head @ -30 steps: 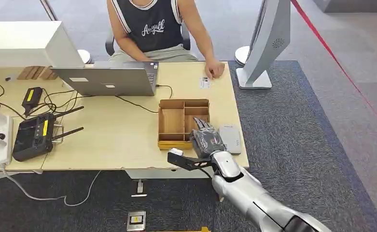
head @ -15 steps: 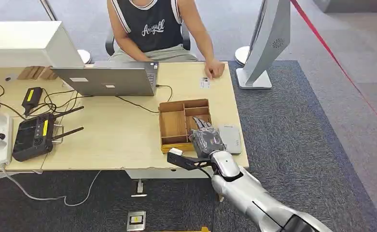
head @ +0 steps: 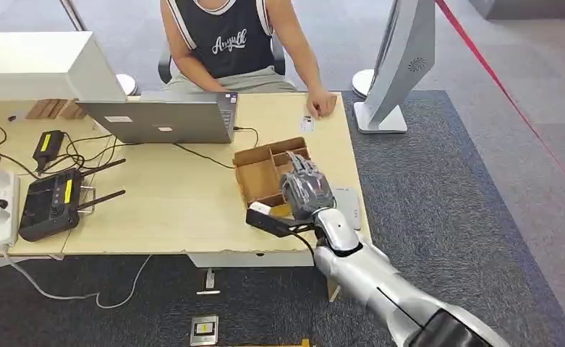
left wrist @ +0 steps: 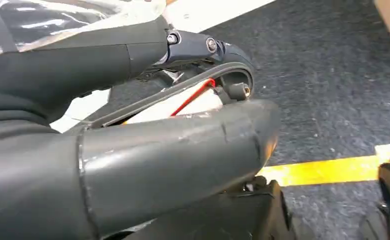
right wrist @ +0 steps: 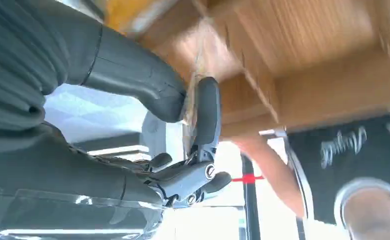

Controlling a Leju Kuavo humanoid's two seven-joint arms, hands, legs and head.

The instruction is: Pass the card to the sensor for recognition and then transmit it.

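Observation:
My right hand (head: 304, 189) reaches over the right side of the wooden divided box (head: 259, 173), which lies skewed on the table. In the right wrist view its thumb and a dark finger (right wrist: 207, 107) pinch a thin pale card (right wrist: 193, 90), seen edge-on over a box compartment (right wrist: 302, 45). The grey card sensor (head: 350, 206) lies flat on the table just right of the hand. My left hand (left wrist: 158, 150) hangs over dark carpet with nothing in it, thumb and fingers apart.
A person sits behind the table, one hand (head: 321, 103) resting by a small card (head: 307, 124). A laptop (head: 163, 119), a black controller (head: 48, 204) and cables cover the left side. A white stand (head: 398, 65) rises beyond the table's right end.
My right hand moved forward and up over the box. The box swung round and shifted left and away, from square to the table edge to skewed.

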